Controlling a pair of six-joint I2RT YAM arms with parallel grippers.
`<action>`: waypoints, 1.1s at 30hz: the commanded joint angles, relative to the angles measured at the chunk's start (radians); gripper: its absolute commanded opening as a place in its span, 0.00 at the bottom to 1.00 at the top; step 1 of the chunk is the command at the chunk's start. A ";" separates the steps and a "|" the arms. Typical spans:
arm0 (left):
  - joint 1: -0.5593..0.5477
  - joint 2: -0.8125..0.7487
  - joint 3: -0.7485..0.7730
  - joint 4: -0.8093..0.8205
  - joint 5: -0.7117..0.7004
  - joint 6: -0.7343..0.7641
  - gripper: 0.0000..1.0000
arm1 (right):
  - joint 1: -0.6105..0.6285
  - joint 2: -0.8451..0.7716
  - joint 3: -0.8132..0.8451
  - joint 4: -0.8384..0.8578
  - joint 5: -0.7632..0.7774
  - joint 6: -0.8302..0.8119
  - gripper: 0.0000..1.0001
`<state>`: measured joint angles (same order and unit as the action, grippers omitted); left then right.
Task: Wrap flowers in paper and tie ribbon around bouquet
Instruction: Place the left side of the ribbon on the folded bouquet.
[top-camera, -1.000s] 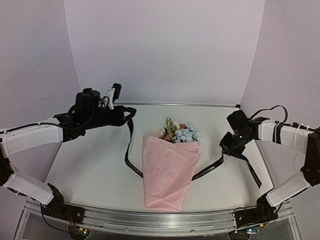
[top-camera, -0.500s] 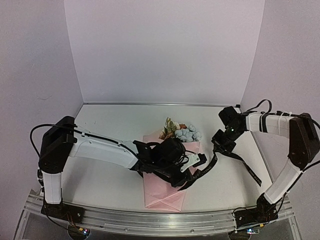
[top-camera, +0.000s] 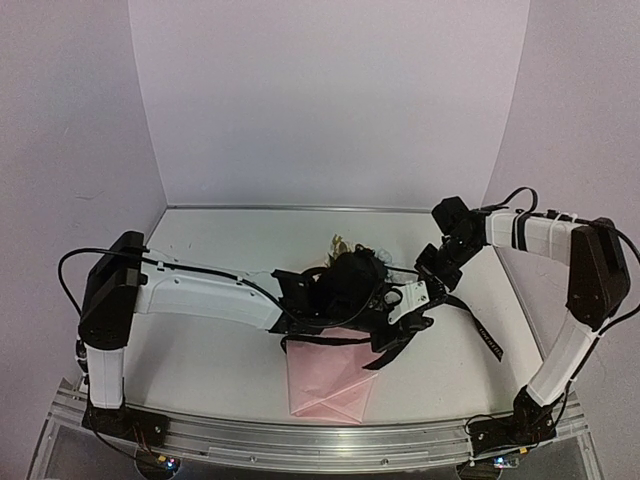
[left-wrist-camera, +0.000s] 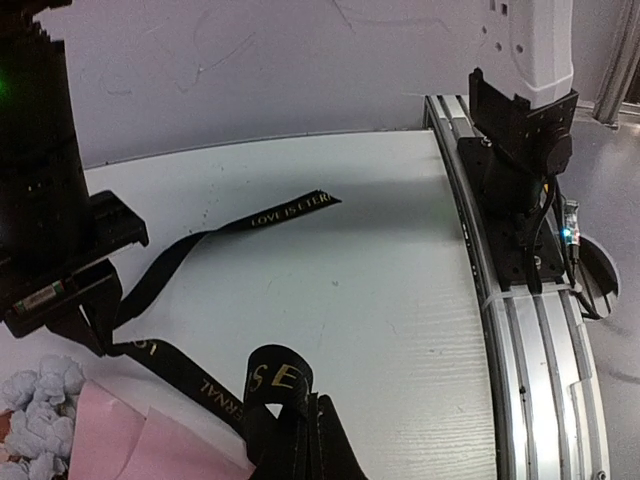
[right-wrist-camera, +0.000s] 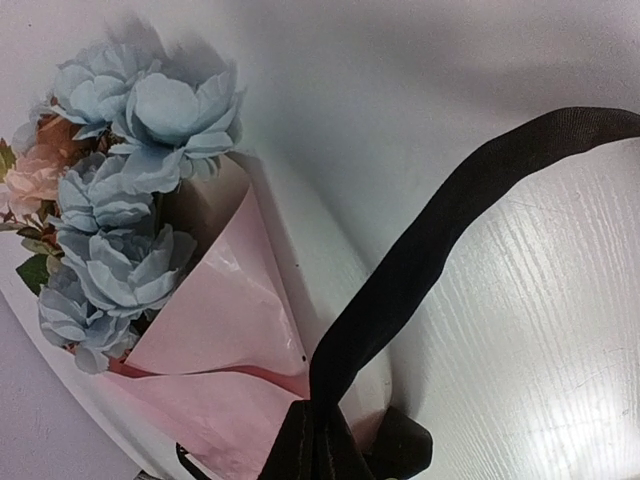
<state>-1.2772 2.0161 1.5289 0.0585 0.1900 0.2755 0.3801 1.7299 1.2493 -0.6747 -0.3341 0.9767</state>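
The bouquet lies mid-table, its pink paper (top-camera: 325, 378) (right-wrist-camera: 220, 340) cone pointing toward me. Its flowers (right-wrist-camera: 130, 200) show blue and peach at the wide end; from above only a few blooms (top-camera: 341, 243) peek past my left arm. The black lettered ribbon (left-wrist-camera: 285, 212) (right-wrist-camera: 450, 230) crosses over the cone. My left gripper (top-camera: 405, 300) (left-wrist-camera: 305, 432) reaches across the bouquet to its right side, shut on a loop of ribbon. My right gripper (top-camera: 432, 268) (right-wrist-camera: 322, 428) sits just beyond, by the cone's right edge, shut on the other stretch of ribbon.
The left arm (top-camera: 200, 292) lies low across the table and covers the upper half of the cone. A loose ribbon tail (top-camera: 485, 335) trails to the right. The right arm's base (left-wrist-camera: 520, 130) and the aluminium rail (left-wrist-camera: 545, 340) bound the near edge.
My left arm swung from the back left across the bouquet to its right side, drawing the ribbon over the cone. The right gripper shifted back and left with its ribbon end.
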 joint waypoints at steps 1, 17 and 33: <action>0.002 -0.094 -0.075 0.245 0.026 0.013 0.00 | -0.004 0.023 0.063 -0.047 -0.039 -0.038 0.00; 0.057 0.189 0.146 0.036 0.269 -0.054 0.00 | -0.004 0.025 0.112 -0.101 -0.066 -0.120 0.00; 0.228 -0.103 -0.128 0.231 0.235 -0.454 0.68 | 0.056 -0.012 0.176 -0.121 -0.077 -0.284 0.00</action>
<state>-1.1060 2.1580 1.5406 0.1525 0.4168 -0.0297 0.3916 1.7485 1.3445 -0.7830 -0.4127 0.7803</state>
